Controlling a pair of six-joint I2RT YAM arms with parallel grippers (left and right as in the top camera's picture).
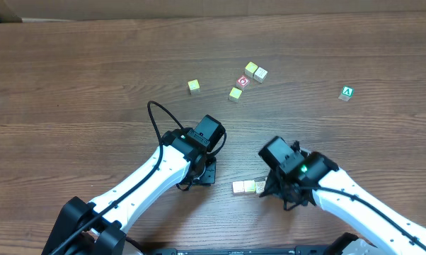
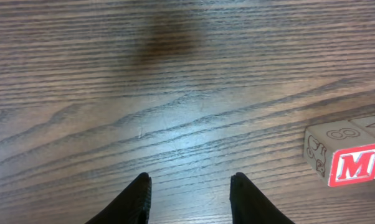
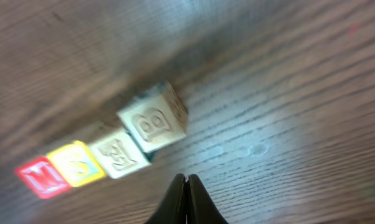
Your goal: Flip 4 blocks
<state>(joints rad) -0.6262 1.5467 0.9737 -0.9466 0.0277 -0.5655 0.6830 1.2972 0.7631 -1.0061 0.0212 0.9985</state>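
A white "M" shows on the red-faced block [image 2: 351, 167] with a grey "8" on its cream top, another "8" on the tilted cream block [image 3: 155, 122], a white "A" on the green cube [image 1: 347, 92], and what looks like an "O" on the red cube [image 1: 243, 82].

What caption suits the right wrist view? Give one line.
Shut right tool beside a row of four blocks, the end cube askew, on wooden table.

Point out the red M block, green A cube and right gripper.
red M block [image 2: 356, 165], left wrist view, on its red face.
green A cube [image 1: 347, 93], overhead view, on its top face.
right gripper [image 3: 186, 184], right wrist view, where its closed fingertips meet.
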